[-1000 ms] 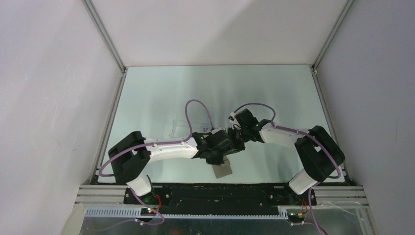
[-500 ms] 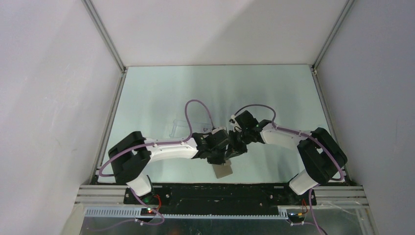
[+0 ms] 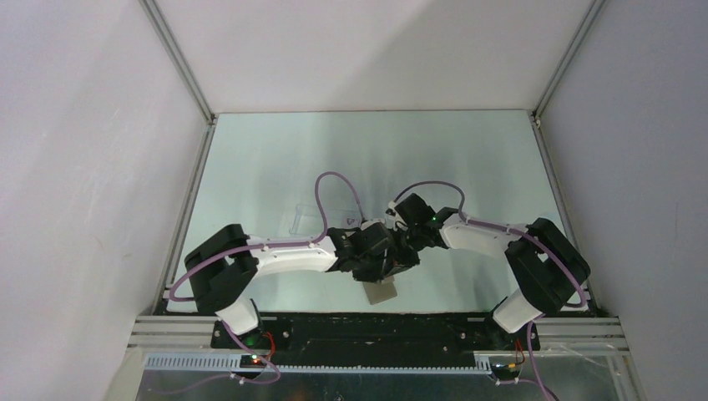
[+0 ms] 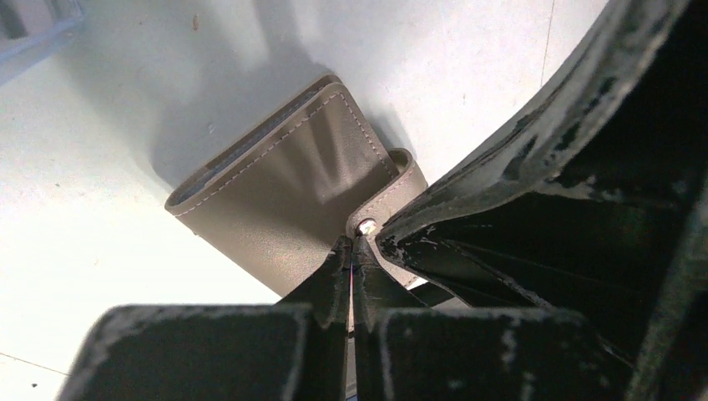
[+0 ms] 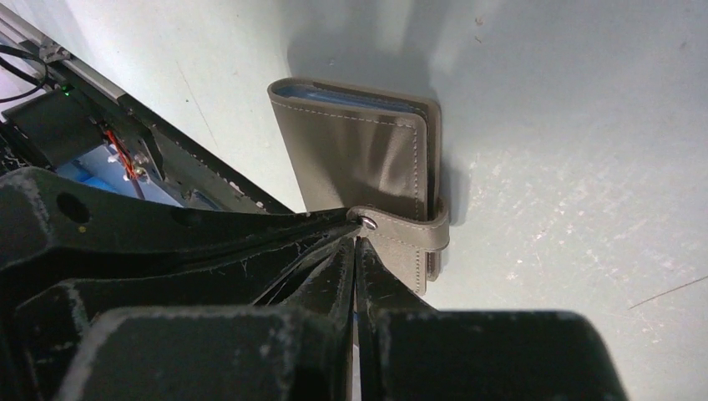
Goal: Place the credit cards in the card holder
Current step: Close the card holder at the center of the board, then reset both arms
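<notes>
The card holder (image 3: 381, 292) lies folded shut on the table near the front edge, grey-brown, with its tab fastened over the round snap (image 5: 368, 221). A strip of light blue lining shows at its open edge (image 5: 351, 94). My left gripper (image 4: 351, 242) is shut, its tips touching the tab just beside the snap (image 4: 366, 225). My right gripper (image 5: 357, 242) is also shut, with its tips at the same snap from the other side. Both grippers meet above the card holder (image 4: 284, 188) in the top view. The credit cards are out of view.
A clear plastic box (image 3: 307, 219) stands on the table behind the left arm, and its corner shows in the left wrist view (image 4: 33, 33). The black front rail (image 3: 376, 327) runs just in front of the card holder's near side.
The right gripper has moved a little toward the front edge and still meets the left gripper over the card holder. The left arm and the card holder have stayed put.
</notes>
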You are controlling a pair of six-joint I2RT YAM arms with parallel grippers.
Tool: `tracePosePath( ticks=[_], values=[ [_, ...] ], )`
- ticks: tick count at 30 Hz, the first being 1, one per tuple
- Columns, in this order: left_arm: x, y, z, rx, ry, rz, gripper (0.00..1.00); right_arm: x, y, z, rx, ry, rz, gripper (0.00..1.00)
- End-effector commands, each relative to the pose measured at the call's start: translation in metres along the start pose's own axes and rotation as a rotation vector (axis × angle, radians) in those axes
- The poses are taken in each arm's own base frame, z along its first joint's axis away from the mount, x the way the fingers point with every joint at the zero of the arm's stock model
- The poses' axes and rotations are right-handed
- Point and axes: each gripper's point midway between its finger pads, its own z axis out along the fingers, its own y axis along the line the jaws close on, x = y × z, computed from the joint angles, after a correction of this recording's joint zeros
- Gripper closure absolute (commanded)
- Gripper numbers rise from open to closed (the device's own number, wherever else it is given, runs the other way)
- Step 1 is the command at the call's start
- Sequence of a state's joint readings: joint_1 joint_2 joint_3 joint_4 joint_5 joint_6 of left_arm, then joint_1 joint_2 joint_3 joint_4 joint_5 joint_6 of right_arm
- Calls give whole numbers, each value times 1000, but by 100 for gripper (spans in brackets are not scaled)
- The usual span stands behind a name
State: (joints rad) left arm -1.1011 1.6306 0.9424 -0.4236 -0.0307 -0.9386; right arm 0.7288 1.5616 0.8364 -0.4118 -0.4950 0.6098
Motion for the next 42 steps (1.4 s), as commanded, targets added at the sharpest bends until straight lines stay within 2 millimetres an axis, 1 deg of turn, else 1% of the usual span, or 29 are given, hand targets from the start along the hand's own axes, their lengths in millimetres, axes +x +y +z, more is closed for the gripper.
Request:
tracePosePath(
  ticks=[1,7,9,16,20,21,22,24,25,26,27,28,29,30,31,32,33,34,35,36,37,38,39,40,41,42],
  values=[
    [2,0,-2,11,-4,-10,100,-5,0,8,15,-13,-13,99],
    [2,2,-1,5,-6,-15,100,1,-13,24,81,7,-29,100],
    [4,3,0,0,-1,-14,100,4,-20,30,119,12,-32,100],
    [6,5,3,-6,9,-13,100,10,-55,45,273,29,-11,100],
    [6,4,5,-9,15,-13,100,22,-76,47,377,61,2,100],
    [6,4,5,-8,13,-12,100,26,-79,48,383,68,3,100],
    [4,2,4,-3,8,-12,100,28,-77,48,371,74,-2,100],
    [-3,-3,-2,14,-20,-10,100,24,-64,45,311,58,-30,100],
    [-8,-4,-5,18,-35,-11,94,18,-52,38,273,28,-47,100],
    [-14,-9,-13,45,-60,-6,85,14,-44,33,241,14,-50,99],
    [-20,-9,-17,53,-79,-13,63,5,-29,21,193,-30,-64,97],
    [-29,-15,-29,93,-118,-16,54,-1,-21,14,150,-48,-55,94],
    [-35,-12,-34,100,-141,-29,38,-11,-9,-2,98,-99,-54,89],
    [-46,-18,-49,148,-190,-37,31,-17,3,-18,60,-150,-69,75],
    [-52,-11,-53,157,-212,-50,20,-25,3,-27,46,-182,-61,68],
    [-62,-17,-69,221,-259,-60,17,-29,10,-43,24,-229,-74,56],
    [-66,-5,-70,221,-278,-81,10,-37,7,-53,30,-273,-71,49],
    [-81,-6,-88,287,-338,-102,3,-39,9,-67,25,-315,-80,36],
    [-88,-2,-100,329,-394,-106,2,-47,2,-77,49,-363,-81,30],
    [-96,6,-107,358,-417,-128,1,-47,-1,-90,56,-404,-86,18],
    [-97,13,-116,398,-461,-129,0,-53,-15,-100,108,-451,-73,13],
    [-107,26,-123,412,-496,-162,0,-54,-20,-110,124,-496,-74,4],
    [-107,37,-131,431,-542,-167,0,-61,-38,-121,187,-547,-52,2],
    [-119,58,-137,406,-600,-209,0,-63,-53,-133,221,-596,-32,1],
    [-118,74,-144,392,-651,-208,0,-64,-71,-137,281,-629,-9,1],
    [-129,102,-149,330,-720,-257,0,-69,-88,-153,342,-704,4,1]
  ],
)
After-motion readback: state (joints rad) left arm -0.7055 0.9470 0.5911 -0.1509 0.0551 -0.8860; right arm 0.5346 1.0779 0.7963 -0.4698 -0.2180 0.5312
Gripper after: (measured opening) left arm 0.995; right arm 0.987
